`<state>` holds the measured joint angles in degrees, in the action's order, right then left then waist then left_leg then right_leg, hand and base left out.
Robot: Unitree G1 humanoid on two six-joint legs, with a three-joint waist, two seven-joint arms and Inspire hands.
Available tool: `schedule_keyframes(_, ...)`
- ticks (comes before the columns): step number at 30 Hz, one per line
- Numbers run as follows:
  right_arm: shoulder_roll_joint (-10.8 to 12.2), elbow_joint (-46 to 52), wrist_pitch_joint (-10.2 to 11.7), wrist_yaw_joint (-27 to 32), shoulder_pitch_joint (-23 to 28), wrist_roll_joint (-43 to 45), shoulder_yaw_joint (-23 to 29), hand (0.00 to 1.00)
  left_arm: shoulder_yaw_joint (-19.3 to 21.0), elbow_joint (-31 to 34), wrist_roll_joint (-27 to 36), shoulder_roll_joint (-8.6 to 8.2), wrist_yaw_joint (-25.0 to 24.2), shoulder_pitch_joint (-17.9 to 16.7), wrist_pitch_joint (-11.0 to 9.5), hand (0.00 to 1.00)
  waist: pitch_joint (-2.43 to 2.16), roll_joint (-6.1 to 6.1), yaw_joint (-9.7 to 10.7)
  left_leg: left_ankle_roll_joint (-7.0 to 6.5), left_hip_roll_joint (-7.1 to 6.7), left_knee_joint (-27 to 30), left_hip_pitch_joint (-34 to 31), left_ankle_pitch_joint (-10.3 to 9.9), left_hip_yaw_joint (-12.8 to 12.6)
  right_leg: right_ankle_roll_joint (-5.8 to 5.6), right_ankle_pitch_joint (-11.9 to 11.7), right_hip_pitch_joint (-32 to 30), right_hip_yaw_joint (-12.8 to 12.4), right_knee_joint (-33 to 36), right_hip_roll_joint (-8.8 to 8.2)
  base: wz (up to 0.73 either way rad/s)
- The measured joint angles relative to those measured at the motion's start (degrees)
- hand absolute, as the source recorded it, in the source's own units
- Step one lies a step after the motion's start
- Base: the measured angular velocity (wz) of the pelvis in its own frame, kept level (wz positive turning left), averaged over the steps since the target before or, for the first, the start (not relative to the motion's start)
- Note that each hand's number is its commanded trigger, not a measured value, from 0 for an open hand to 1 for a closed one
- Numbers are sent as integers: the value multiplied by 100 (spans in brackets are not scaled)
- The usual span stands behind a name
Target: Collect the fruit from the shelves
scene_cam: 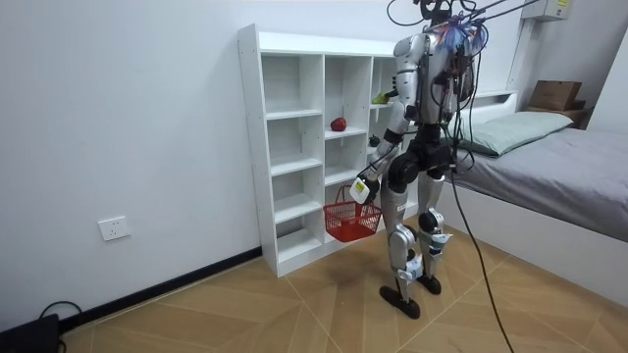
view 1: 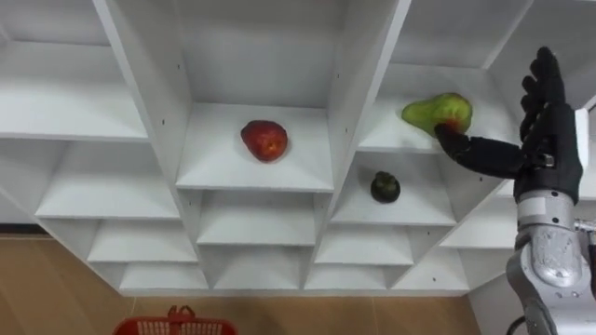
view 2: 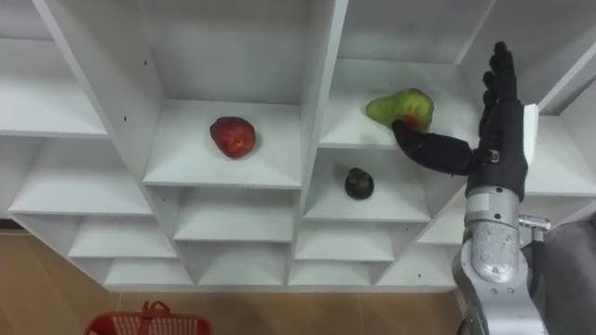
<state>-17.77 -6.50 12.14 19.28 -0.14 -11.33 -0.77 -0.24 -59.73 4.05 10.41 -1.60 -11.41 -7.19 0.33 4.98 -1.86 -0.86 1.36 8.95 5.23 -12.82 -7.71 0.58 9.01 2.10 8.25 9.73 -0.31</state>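
White closet (view 1: 349, 112), the biggest thing here, is split into open compartments, and the robot stands upright right in front of it on a wooden floor. In the room view a bed (scene_cam: 549, 167) with a grey cover lies behind the robot, at the room view's right.

Next in size is the red basket (scene_cam: 351, 218). It hangs clear of the floor from the lowered left hand (scene_cam: 365, 186), which is closed round its handle. In the eye views its rim shows at the lower edge, below the closet.

The right hand (view 1: 549, 130) is raised in front of the closet's right side. It is open, with the fingers (view 1: 543, 74) straight and pointing up. The thumb (view 1: 475, 149) is stretched out sideways toward the robot's left and reaches into the pear's compartment.

3 fruits lie on the shelves. The green pear (view 1: 434, 112), with a reddish patch on it, lies on its side in a compartment at the right. The thumb's tip meets its lower edge, while the palm and fingers stand apart from it, to its right. The red apple (view 1: 264, 140) sits alone in the neighbouring compartment to the left, well apart from the hand. A small dark round fruit (view 1: 385, 187) sits 1 shelf below the pear, under the thumb and not touched.
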Motion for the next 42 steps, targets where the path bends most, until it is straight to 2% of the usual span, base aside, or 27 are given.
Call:
schedule_keyframes(5,0,-7,-165,-159,-23,9,-1,0,0,83,-12,22,65,-94,84,100,3,-3,4,0,0,38,0,0,41,0,0,47,82,3,-23,5)
schedule_keyframes(6,0,-36,-187,-204,-92,28,-2,0,0,83,-16,28,92,-95,90,100,20,-11,9,-1,1,45,4,0,55,0,0,80,132,2,-31,6)
schedule_keyframes(10,-29,-194,-191,-357,-331,71,-2,0,-1,97,-34,53,114,-105,94,100,19,-13,21,-1,2,48,-12,0,95,0,-4,87,202,4,-41,5)
schedule_keyframes(17,-49,-321,-214,-701,-339,89,-26,0,-2,166,-65,53,121,-140,102,100,16,-15,-29,4,-11,72,-57,8,169,0,-3,93,326,0,-48,7)
schedule_keyframes(22,-50,-422,-355,-1070,-341,94,-36,0,-1,277,-248,53,93,-135,189,100,16,-13,-78,-1,-7,73,-58,12,170,0,-3,81,345,-5,-56,0)
schedule_keyframes(28,-53,-422,-361,-1217,-345,306,-37,0,0,361,-248,52,-9,-128,237,100,3,9,-176,1,-7,80,-68,16,167,0,-3,89,414,4,-68,0)
schedule_keyframes(31,-53,-429,-472,-1316,-435,492,-36,0,7,366,-245,53,-24,-129,297,100,3,9,-176,-1,-3,81,-72,17,177,0,-3,88,459,6,-77,0)
schedule_keyframes(35,-55,-618,-473,-1329,-585,677,-34,0,60,377,-249,52,-67,-132,312,100,-4,21,-174,-2,-4,80,-72,17,185,0,-3,89,505,8,-80,0)
schedule_keyframes(37,-55,-680,-471,-1318,-606,856,-29,0,130,419,-248,51,-153,-151,337,100,-10,29,-170,-2,-7,77,-73,17,200,0,-3,93,610,8,-90,0)
schedule_keyframes(41,-80,-1128,-446,-1329,-777,960,-6,0,156,483,-243,51,-206,-143,404,100,-28,55,-156,-3,-6,82,-70,18,227,0,-3,98,609,9,-121,0)
schedule_keyframes(42,-102,-1303,-459,-1363,-784,949,-4,36,182,484,-243,50,-243,-129,420,100,-40,74,-158,-4,-6,82,-69,19,229,0,-3,98,608,9,-126,0)
